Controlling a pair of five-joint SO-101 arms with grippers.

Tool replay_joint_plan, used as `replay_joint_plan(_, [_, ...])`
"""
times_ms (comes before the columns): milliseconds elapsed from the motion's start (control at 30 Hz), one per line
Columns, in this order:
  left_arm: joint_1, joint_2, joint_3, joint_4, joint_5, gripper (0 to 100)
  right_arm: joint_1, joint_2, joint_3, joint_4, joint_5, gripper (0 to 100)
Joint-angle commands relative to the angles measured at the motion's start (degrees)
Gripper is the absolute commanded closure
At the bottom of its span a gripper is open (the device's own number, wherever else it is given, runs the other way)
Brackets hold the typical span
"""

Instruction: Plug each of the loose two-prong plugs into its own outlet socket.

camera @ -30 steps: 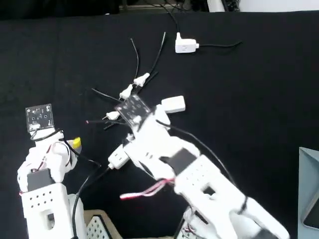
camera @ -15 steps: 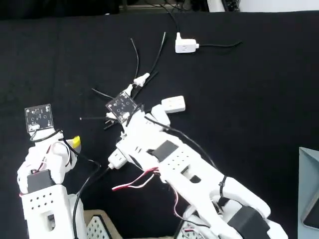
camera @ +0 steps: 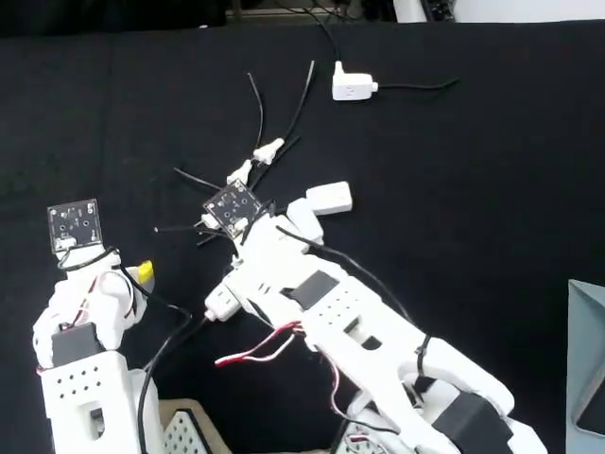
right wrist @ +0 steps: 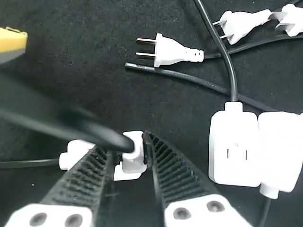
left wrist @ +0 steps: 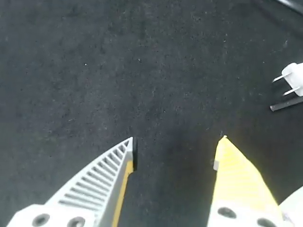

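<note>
- While the right gripper (right wrist: 125,145) sits low over the desk (right wrist: 71,61), its jaws are clamped on a white plug (right wrist: 134,143) with a black cord. The prongs are hidden, so I can't tell which way it faces.
- Just beside it is an outlet socket (right wrist: 234,151) with bare slots. A second white block (right wrist: 283,149) touches its side.
- Farther out, a loose two-prong plug (right wrist: 171,51) lies flat with its prongs free. Another plug (right wrist: 240,21) lies beyond it, also unplugged.
- Left gripper (left wrist: 177,142): jaws apart, nothing between them, over bare desk. A stray plug (left wrist: 296,78) lies near it, prongs exposed.
- High view: a third socket (camera: 352,87) lies well apart at the far side on its own cord. A plug on a second cord appears to be seated in it.
- Judgement: one plug is home, in the far socket. The next pairing is in hand, with the plug gripped and down at the socket under the jaws.
- Every other insertion is left to do. The held prongs need lining up with the slots below them and pushing in. After that, each loose plug goes to a socket of its own.
</note>
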Motion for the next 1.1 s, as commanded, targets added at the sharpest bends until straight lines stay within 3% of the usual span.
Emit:
replay_joint_plan(0, [-0.57,-0.62,-0.22,-1.14,0.18,73,-0.88,-1.27,-0.66,0.97,-0.53,98.7])
replay_joint_plan(633, [-0.57,-0.62,-0.22,-1.14,0.18,73,-3.25,-0.84,3.03,1.32,-2.81,98.7])
replay_joint_plan(1067, [-0.66,-0.62,-0.13,-1.05,0.18,73,-3.43,-0.75,5.14,1.58,2.46,98.7])
